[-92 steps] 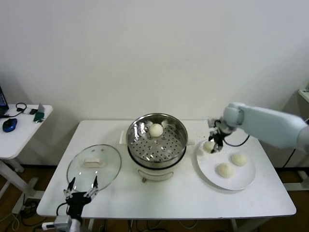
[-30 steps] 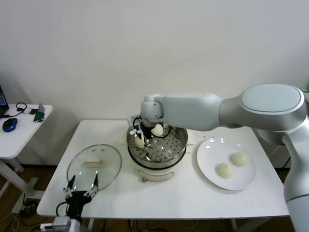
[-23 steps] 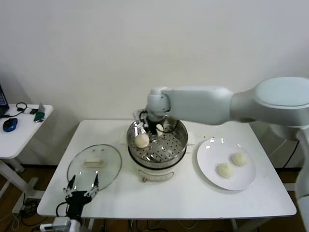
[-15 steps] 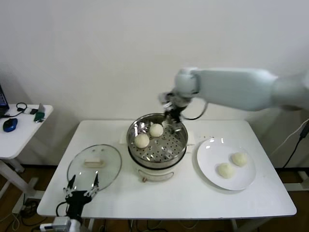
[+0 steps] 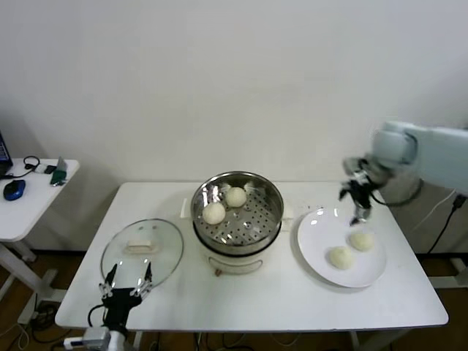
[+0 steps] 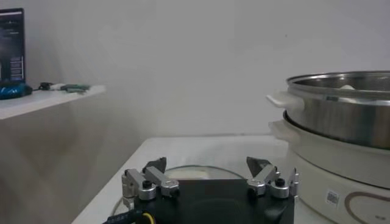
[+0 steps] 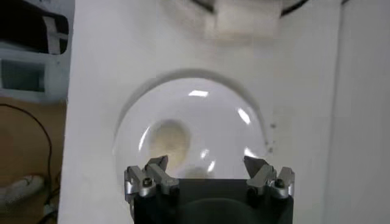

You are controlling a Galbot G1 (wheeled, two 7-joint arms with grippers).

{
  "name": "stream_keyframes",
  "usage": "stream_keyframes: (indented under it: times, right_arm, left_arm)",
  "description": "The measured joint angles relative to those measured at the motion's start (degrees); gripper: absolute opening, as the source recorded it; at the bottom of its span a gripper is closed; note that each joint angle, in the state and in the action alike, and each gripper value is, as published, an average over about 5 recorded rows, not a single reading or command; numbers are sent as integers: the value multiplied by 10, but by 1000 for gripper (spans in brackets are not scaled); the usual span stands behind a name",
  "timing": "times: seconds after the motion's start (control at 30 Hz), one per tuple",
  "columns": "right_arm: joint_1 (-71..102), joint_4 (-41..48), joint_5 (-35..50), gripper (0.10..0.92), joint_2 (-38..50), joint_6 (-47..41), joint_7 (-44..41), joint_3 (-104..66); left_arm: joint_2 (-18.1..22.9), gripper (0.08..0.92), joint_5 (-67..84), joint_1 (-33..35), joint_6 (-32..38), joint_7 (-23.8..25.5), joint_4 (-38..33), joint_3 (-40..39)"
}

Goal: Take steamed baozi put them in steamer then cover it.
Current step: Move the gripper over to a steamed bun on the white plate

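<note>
Two baozi (image 5: 213, 213) steamed, two plated.

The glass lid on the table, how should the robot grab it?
Probably by the flat whitish handle in the middle of the glass lid, coming straight down. The lid lies flat, so its rim hugs the table; the open left gripper waits nearby.

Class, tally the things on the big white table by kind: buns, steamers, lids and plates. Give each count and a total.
Buns: 4, two in the steamer, two on the plate
Steamer: 1
Lid: 1
Plate: 1
Total: 7
</note>
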State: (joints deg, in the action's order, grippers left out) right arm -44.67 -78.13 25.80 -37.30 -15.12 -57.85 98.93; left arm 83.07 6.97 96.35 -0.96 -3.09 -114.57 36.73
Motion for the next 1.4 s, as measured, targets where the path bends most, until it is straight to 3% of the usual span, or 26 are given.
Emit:
stream_keyframes:
  times: [0.27,0.63,1.17,1.4]
  right_arm:
    - [129,8,-64,823,39,-10,18,-94]
    - [266,39,-119,823,29,-28,52,-207]
    - [310,61,-135,822,-3,-40,61,-246]
    - [311,69,-137,767,-10,-40,53,-244]
  left_arm:
    - [6,823,-5,5,0,-1,-2,1]
    - [8,823,-7,17,5,-2,-6,3]
    - [6,823,-7,18,6,-3,-10,4]
    - [6,823,-7,16,6,-3,-9,3]
